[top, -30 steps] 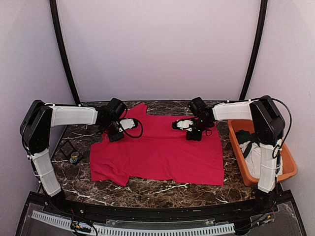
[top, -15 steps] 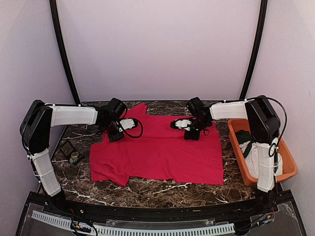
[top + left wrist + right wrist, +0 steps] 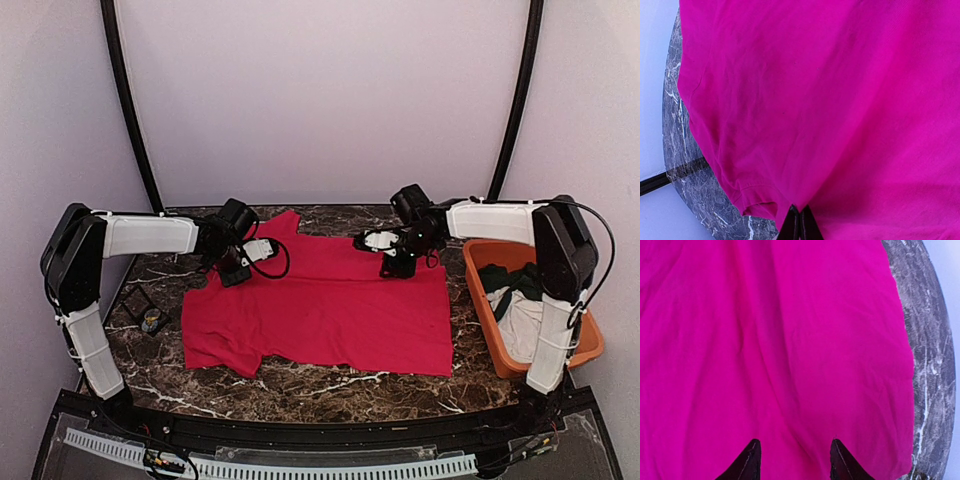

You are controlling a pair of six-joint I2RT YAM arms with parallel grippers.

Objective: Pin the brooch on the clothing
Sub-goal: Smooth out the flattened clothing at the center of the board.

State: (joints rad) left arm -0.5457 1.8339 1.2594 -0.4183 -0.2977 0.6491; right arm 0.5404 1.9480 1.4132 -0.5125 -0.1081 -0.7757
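The clothing, a bright red T-shirt, lies spread on the marble table. My left gripper is at its left sleeve; in the left wrist view the gripper is shut, with the red fabric drawn to a peak into its tips. My right gripper hovers over the shirt's far right part. In the right wrist view this gripper is open, nothing but flat red cloth between its dark fingertips. A small roundish thing left of the shirt may be the brooch; it is too small to tell.
An orange basket at the right table edge holds a dark green garment and a white cloth. A dark square object lies by the small round thing. Bare marble runs along the front.
My right gripper has opened and let go of the shirt, rising slightly. The shirt's right side has settled flat. The left gripper has kept its pinch.
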